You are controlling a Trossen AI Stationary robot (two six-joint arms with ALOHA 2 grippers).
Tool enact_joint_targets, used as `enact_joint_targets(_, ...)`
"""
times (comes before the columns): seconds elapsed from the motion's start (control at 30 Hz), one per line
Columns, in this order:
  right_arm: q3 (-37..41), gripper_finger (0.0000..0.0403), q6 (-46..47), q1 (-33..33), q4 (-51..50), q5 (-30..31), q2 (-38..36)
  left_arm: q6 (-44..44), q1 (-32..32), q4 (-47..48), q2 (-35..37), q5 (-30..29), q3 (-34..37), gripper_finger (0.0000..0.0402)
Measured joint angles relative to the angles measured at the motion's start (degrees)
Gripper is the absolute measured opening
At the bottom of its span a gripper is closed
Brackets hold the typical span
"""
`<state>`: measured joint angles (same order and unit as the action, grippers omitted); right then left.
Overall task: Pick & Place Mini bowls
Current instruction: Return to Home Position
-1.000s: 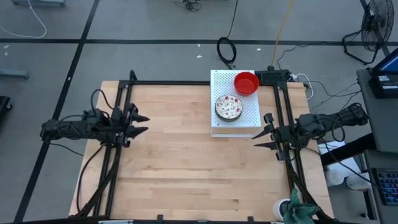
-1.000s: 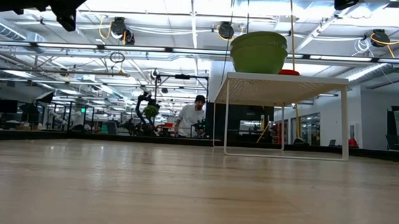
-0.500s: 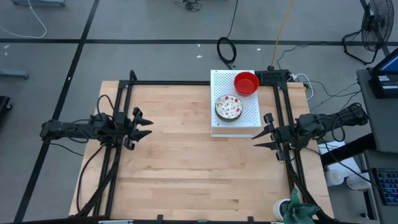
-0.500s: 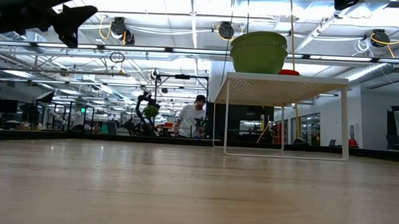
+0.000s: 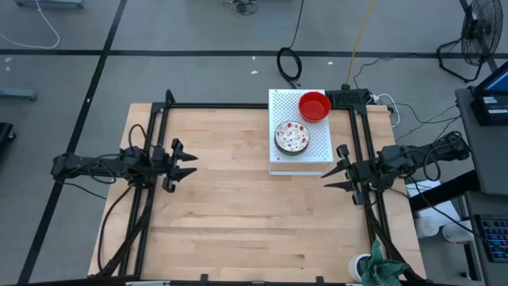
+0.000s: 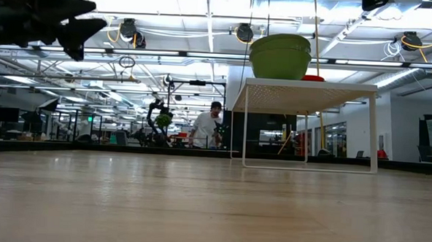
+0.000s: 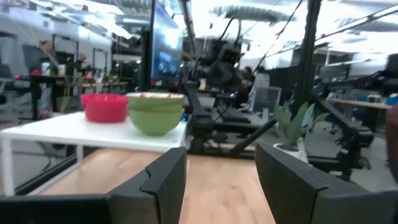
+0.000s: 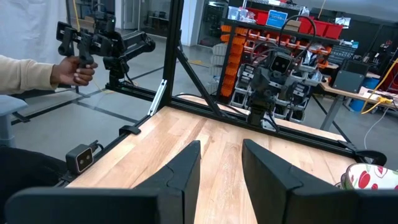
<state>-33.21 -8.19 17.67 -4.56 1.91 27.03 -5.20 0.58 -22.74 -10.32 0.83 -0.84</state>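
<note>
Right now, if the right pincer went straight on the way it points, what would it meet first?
Nothing stands on the table in that line; the right pincer would probably pass on the near side of the left pincer opposite. The shelf seems just beside its path.

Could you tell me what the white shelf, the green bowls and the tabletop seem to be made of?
The white shelf looks like painted metal sheet, matte: rows of small holes, thin legs. The green bowls are smooth and slightly shiny, ceramic or melamine, cannot tell which. The tabletop is light wood in glued strips, satin sheen.
</note>
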Motion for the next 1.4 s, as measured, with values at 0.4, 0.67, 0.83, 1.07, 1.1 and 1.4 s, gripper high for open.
enact_joint_targets(0.4,0.00,0.0105,-0.20,-0.02,-0.09,-0.16,-0.02,0.35,0.00,4.03,0.01,-5.44,0.00,0.0193)
enact_joint_targets(0.67,0.00,0.0105,0.37,-0.02,-0.35,-0.22,-0.02,1.82,0.00,10.11,-0.16,-6.04,-0.02,0.0193)
enact_joint_targets(0.83,0.00,0.0105,0.78,-0.02,-0.44,-0.34,-0.02,1.77,0.00,11.63,-0.16,-6.09,-0.02,0.0193)
enact_joint_targets(1.07,0.00,0.0105,-0.87,-0.01,-0.43,-0.31,-0.02,1.65,0.00,11.61,-0.17,-6.09,-0.02,0.0193)
enact_joint_targets(1.1,0.00,0.0105,-0.53,-0.02,-0.43,-0.31,-0.02,1.65,0.00,11.62,-0.16,-6.09,-0.02,0.0193)
enact_joint_targets(1.4,0.00,0.0105,-0.85,-0.02,-3.88,-0.44,-1.56,1.59,0.00,11.58,-0.16,-6.09,-0.07,0.0193)
